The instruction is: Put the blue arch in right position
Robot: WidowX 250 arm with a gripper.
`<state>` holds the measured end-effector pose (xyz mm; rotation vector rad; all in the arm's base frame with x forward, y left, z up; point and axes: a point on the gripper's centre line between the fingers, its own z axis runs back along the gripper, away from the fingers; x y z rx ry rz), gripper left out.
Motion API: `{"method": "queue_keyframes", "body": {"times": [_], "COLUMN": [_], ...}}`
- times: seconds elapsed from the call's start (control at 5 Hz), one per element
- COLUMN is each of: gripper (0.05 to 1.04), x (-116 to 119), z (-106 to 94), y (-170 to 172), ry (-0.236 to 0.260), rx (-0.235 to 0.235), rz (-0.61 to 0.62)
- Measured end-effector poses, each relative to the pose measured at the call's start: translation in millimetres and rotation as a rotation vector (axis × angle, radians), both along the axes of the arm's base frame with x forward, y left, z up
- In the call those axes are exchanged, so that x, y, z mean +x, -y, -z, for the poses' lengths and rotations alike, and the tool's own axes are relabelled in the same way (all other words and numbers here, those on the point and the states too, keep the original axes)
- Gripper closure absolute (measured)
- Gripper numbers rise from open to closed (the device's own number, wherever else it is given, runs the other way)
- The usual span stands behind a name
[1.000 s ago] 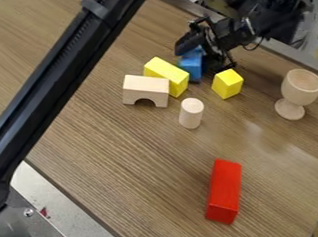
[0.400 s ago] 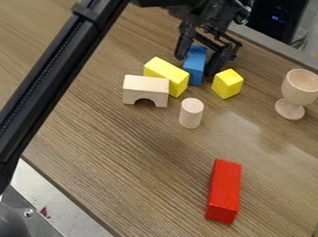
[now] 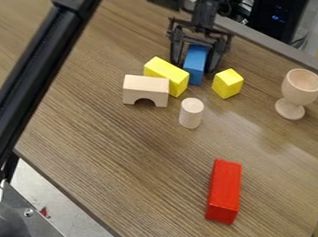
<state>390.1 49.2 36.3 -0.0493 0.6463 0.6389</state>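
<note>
Black tool point(image 3: 193, 67), wide open, straddles blue block point(image 3: 195, 58).

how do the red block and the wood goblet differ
The red block is a plain straight-edged bar, while the wood goblet has a rounded cup on a stem and round foot. The red block is painted red, the wood goblet is pale and bare-looking. The red block lies lengthwise on the table; the wood goblet stands upright. Both sit apart from the other pieces.

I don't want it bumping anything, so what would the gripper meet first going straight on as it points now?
Probably the blue block: the gripper points down at it, fingers apart, though depth is unclear here.
</note>
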Motion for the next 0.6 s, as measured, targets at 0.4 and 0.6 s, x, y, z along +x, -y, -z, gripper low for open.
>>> {"method": "queue_keyframes", "body": {"times": [0.4, 0.6], "gripper": [0.100, 0.100], "x": [-13, -22], "z": [-73.0, -105.6], "y": [-4, -5], "ry": [0.219, 0.338], "rx": [-0.020, -0.043], "rz": [-0.027, -0.025]}}
